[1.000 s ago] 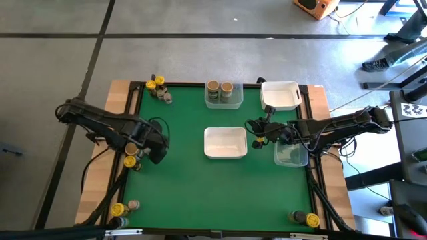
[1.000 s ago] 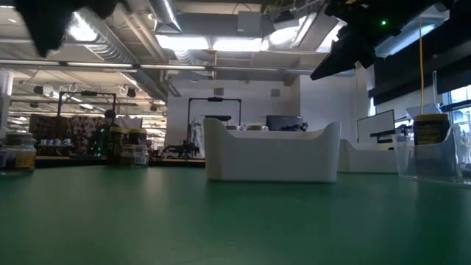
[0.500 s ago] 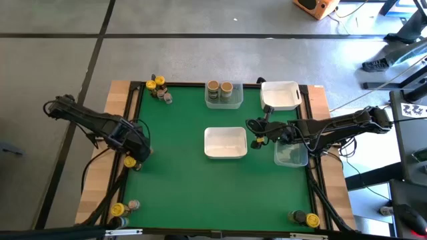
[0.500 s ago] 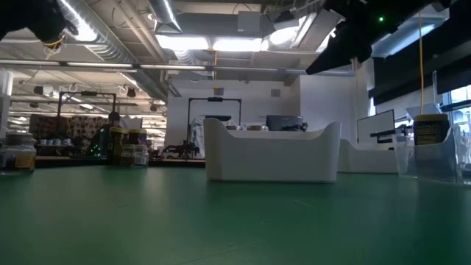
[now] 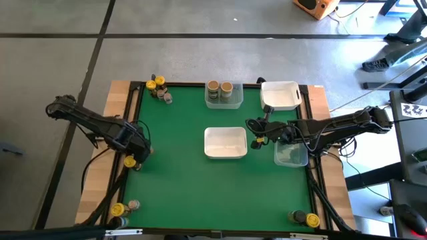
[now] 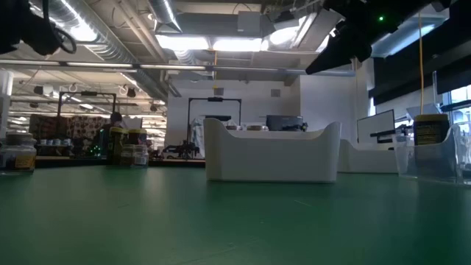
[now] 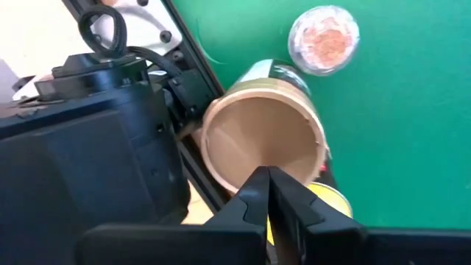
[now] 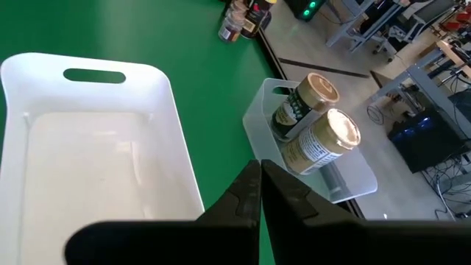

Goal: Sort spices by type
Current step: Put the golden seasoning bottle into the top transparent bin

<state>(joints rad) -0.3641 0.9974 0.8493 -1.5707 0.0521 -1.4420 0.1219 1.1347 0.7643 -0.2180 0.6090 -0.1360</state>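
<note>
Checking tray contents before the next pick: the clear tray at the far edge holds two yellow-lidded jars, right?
Not quite: the two cylindrical spice jars in the clear plastic tray at the far edge have tan lids, not yellow. The high view shows it.

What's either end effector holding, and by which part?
Nothing. Left end effector is shut empty above a tan-lidded spice jar; right end effector is shut empty beside the white tray.

White tray [image 5: 225,143] mid-table, second white tray [image 5: 279,95] at far edge, two clear trays [image 5: 224,100], [image 5: 291,155].
</note>
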